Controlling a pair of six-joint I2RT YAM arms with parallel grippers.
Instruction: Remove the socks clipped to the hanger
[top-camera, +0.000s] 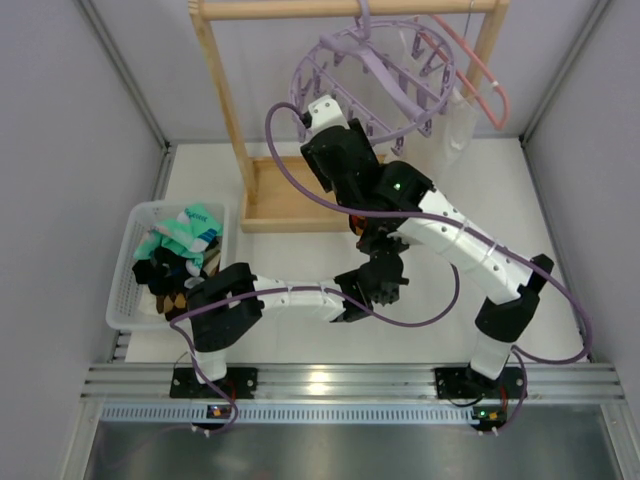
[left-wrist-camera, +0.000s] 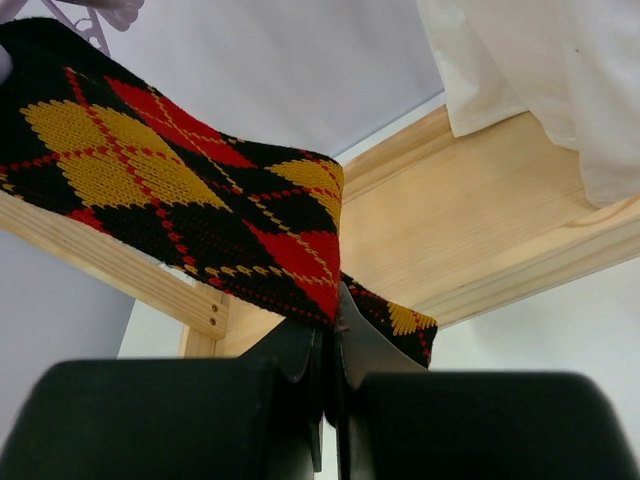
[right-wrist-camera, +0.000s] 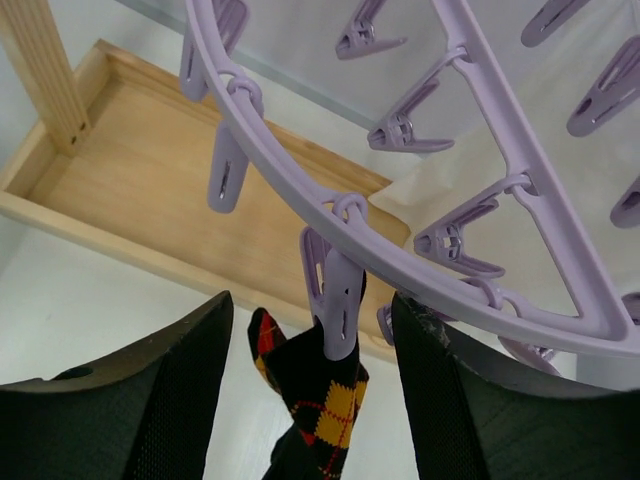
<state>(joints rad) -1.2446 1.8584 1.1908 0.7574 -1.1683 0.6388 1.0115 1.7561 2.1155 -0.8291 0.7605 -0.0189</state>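
Pale grey walls (top-camera: 70, 120) enclose a white table (top-camera: 500, 190) on three sides. A light wooden rack (top-camera: 225, 100) stands at upper centre, its tray base (top-camera: 258, 195) on the table. A metal rail (top-camera: 340, 382) crosses the bottom.

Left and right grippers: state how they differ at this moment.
The left gripper is shut on the argyle sock's lower end; the right gripper is open, holding nothing. The left gripper points sideways; the right gripper straddles the clip pinning the sock's top to the hanger. Both work the same sock.
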